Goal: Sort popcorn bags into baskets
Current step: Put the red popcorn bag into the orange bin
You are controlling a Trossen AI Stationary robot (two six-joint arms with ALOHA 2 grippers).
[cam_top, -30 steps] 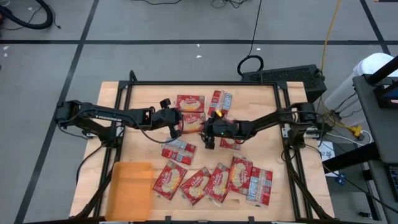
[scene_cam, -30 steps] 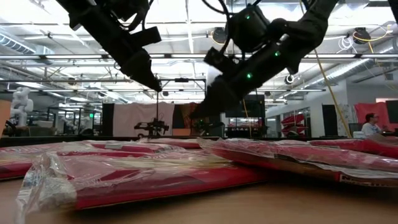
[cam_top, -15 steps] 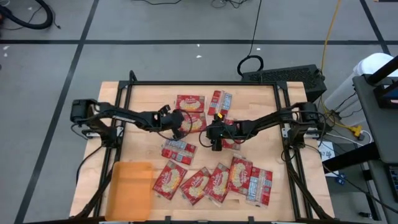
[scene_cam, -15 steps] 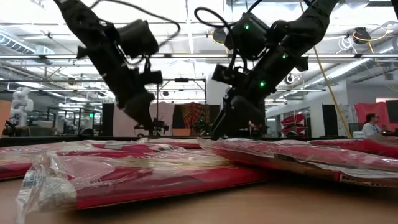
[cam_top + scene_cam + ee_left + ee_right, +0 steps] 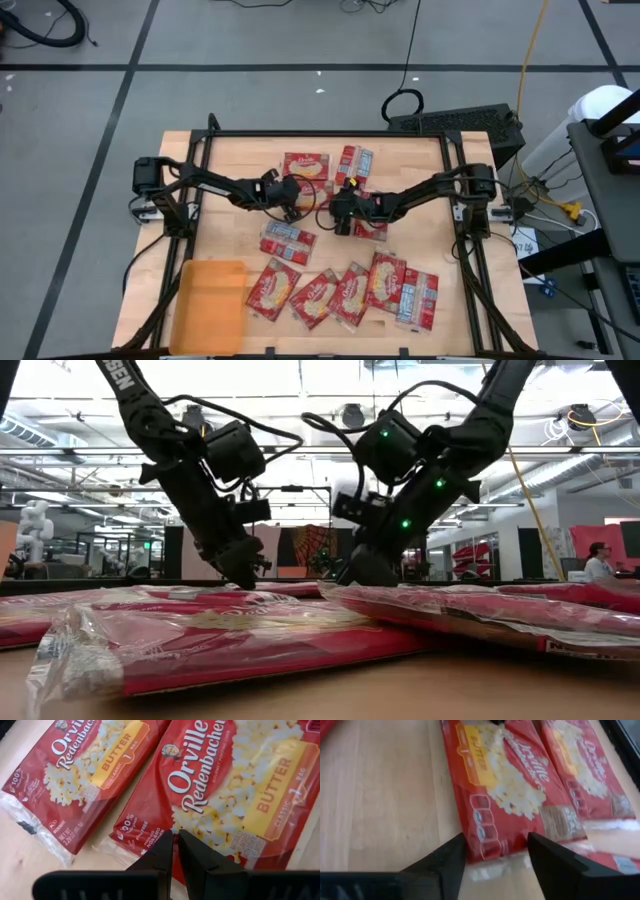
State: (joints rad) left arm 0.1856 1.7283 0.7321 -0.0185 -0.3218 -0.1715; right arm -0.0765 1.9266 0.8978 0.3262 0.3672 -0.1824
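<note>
Nearest me, red popcorn bags point(image 5: 340, 292) and the orange basket point(image 5: 209, 305) lie on the table point(image 5: 232, 152), and beyond, the left gripper point(image 5: 174, 851) hovers with fingers nearly closed, empty, over a butter bag point(image 5: 235, 795) while the right gripper point(image 5: 495, 851) spreads its fingers across another bag's point(image 5: 507, 790) end.

The high view looks straight down from well above the pale wooden worktop point(image 5: 230, 150), taking in its whole surface, both dark arms and the grey floor around it.

The low view sits at worktop height, very near the closest flat red popcorn bags point(image 5: 250, 635), and faces level across them into the room behind.

The left wrist view looks steeply down, close over two red bags point(image 5: 235, 795).

The right wrist view looks forward at a shallower angle along another bag point(image 5: 505, 785).

All four views share the cluster of bags at the worktop's centre; in the high view the left wrist's pair lies at 12 o'clock from centre.
</note>
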